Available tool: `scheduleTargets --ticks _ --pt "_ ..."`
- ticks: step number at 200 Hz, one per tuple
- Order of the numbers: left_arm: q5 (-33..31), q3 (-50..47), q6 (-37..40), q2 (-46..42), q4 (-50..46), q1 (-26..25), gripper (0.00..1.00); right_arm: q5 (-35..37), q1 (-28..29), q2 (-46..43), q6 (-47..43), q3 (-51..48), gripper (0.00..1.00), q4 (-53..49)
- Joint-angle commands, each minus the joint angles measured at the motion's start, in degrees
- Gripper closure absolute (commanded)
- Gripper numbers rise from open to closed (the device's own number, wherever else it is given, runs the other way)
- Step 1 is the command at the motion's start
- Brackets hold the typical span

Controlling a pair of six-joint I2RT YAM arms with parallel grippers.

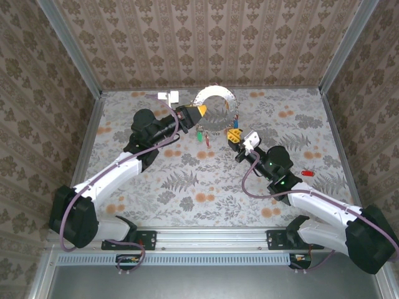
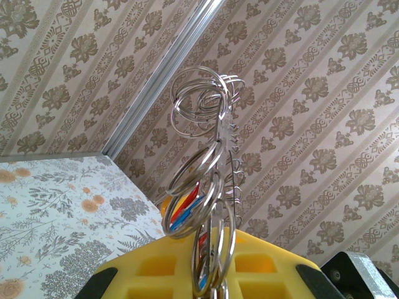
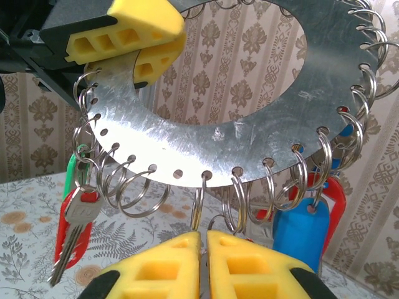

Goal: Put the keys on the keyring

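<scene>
The keyring (image 1: pixel 215 99) is a flat silvery disc with a wide hole, held upright above the far middle of the table. Small split rings hang from holes along its rim (image 3: pixel 249 124). My left gripper (image 1: pixel 201 112) is shut on its left edge, and in the left wrist view the disc (image 2: pixel 218 156) runs edge-on out of the yellow pads (image 2: pixel 156 274). My right gripper (image 3: pixel 204 240) is part open at one small split ring (image 3: pixel 197 208) at the disc's lower edge. Keys hang from other rings: a red-headed one (image 3: pixel 75 224), a green one (image 1: pixel 199 134) and a blue one (image 3: pixel 299 227).
One loose red key (image 1: pixel 307 172) lies on the flowered tablecloth to the right of the right arm. Patterned walls (image 1: pixel 206 37) close off the back and both sides, with metal posts in the corners.
</scene>
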Motion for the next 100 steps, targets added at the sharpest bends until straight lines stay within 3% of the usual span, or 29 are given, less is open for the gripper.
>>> scheduleTargets --ticks 1,100 --pt "-0.25 0.28 -0.49 -2.00 4.12 -0.52 1.00 -0.89 0.31 0.57 0.73 1.74 0.86 3.14" --pt "-0.74 0.07 -0.57 -2.14 4.20 -0.61 1.00 -3.03 0.37 1.85 -0.07 3.09 0.78 2.61"
